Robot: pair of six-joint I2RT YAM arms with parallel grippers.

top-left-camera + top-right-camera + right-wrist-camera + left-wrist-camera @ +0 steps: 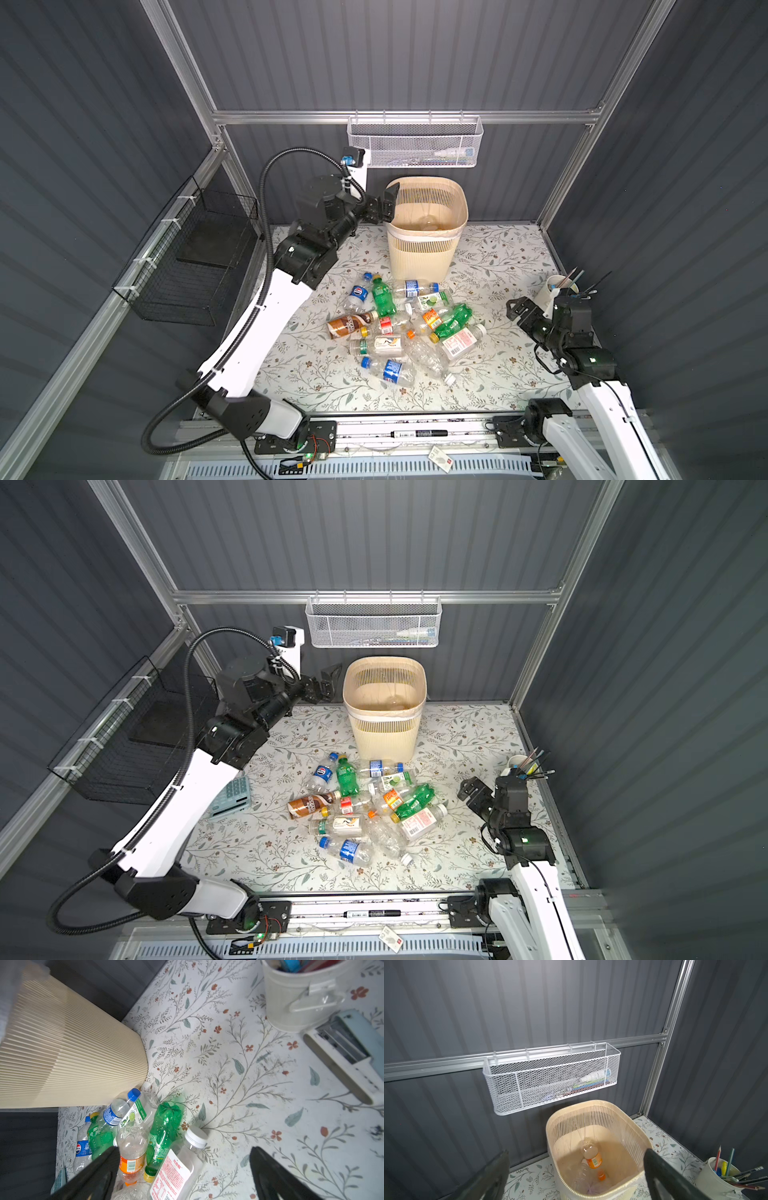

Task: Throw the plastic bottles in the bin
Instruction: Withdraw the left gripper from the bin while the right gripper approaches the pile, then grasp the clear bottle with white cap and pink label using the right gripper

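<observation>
We are looking down on a floral tabletop (498, 374) inside a grey-walled cell. The bin (419, 255) is standing at the far middle of the tabletop. The left claw (384, 203) is hovering at the bin's left rim, its jaws standing wide apart with nothing between them. Through the left wrist camera we are seeing an orange-labelled bottle (592, 1159) lying at the bottom of the liner beside a crumpled clear one. The rest of the plastic bottles (399, 328) are lying in a loose heap in the middle of the tabletop, just on the near side of the bin, many touching or overlapping. The right claw (517, 309) is hovering to the right of the heap, near a white cup of pencils (552, 289). Its jaws are also apart and empty. The bottles are looking empty, so we are judging them light, thin-walled and springy. Their smooth, round sides are likely to roll or slip out of a loose pinch. We are judging the surest hold to be across the middle of a body at the label, or at the stiffer neck under the cap. A square white-capped bottle (459, 343) is lying at the right edge of the heap, closest to the right claw. Its flatter sides are probably offering the steadier grip.
</observation>
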